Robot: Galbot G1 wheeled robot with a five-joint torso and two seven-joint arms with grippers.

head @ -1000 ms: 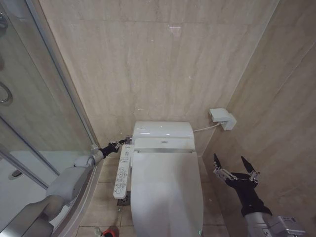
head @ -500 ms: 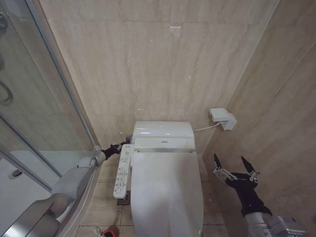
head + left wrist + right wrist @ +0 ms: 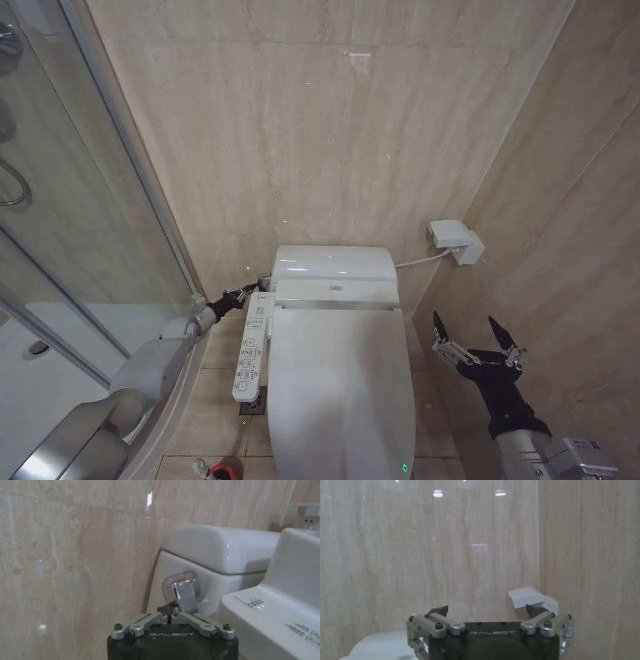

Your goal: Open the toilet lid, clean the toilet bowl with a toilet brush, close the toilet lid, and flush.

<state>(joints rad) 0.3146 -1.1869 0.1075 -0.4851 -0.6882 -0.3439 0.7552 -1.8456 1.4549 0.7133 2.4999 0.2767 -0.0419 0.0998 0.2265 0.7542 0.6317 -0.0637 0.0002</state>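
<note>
My left claw sat pinched together in the narrow gap between the glass shower wall and the tank, right at the chrome flush lever, with the control panel crowding it just beside. My right claw hung spread wide in the free corridor between the shut toilet lid and the tiled side wall.
</note>
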